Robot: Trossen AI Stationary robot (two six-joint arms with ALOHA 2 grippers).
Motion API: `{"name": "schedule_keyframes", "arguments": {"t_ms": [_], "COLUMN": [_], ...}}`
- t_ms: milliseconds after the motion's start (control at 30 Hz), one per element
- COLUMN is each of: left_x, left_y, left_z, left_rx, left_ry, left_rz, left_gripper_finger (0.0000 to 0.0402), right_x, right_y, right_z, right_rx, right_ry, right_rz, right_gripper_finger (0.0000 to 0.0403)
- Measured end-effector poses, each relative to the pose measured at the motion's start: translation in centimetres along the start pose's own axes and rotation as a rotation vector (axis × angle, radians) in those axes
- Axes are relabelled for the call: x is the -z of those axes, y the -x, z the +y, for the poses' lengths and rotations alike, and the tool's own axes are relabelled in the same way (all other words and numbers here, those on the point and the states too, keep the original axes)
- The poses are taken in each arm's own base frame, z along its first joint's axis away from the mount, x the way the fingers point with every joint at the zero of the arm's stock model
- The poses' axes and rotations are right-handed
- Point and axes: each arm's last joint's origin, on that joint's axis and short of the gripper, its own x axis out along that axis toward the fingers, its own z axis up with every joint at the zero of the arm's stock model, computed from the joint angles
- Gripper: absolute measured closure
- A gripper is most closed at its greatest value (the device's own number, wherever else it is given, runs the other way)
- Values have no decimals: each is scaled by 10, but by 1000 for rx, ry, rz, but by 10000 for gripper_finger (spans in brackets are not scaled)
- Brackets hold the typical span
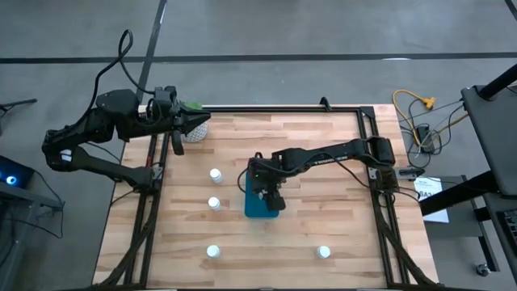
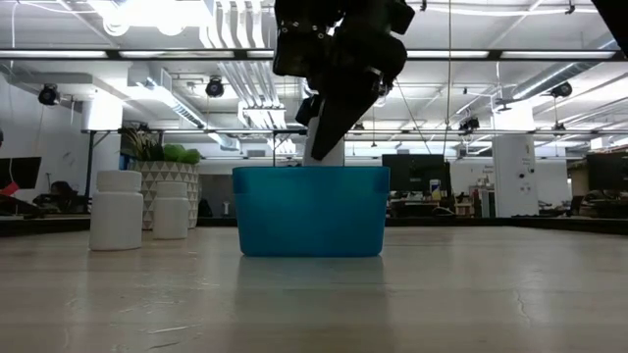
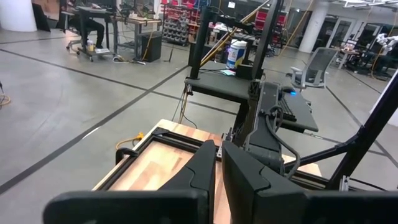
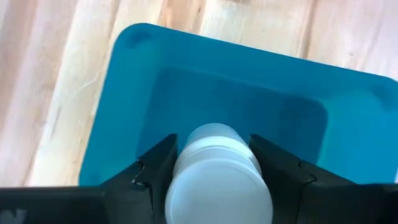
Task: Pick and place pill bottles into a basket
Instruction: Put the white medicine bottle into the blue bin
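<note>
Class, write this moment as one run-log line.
right gripper: holds pill bottle over basket | basket: looks empty | left gripper: parked shut at table's far-left corner

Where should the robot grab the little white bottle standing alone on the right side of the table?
That pill bottle stands upright with bare wood all round, so coming straight down from above probably works best, fingers closing on opposite sides of its round body just under the cap. The right gripper holds another bottle that way over the basket.
</note>
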Motion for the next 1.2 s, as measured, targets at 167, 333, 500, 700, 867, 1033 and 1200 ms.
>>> {"name": "schedule_keyframes", "arguments": {"t_ms": [167,333,500,700,867,1033,1200], "left_x": [0,0,0,0,1,1,1], "left_y": [-1,-1,0,-1,0,2,2], "left_z": [0,0,0,0,0,1,1], "left_rx": [0,-1,0,-1,-3,-3,-3], "left_ry": [1,0,1,-1,-10,-12,-12], "left_rz": [1,2,0,4,11,14,14], "left_gripper_finger": [391,391,391,391,391,391,391], "right_x": [-1,0,0,6,15,19,19], "right_y": [3,3,3,-4,-12,-16,-16], "right_z": [1,-1,-1,-5,-7,-8,-8], "right_rx": [-10,-9,6,37,57,56,60], "right_ry": [-11,-62,-89,-87,-115,-120,-114], "right_rz": [-10,-9,-7,6,26,42,39], "right_gripper_finger": [234,234,234,234,234,234,234]}}
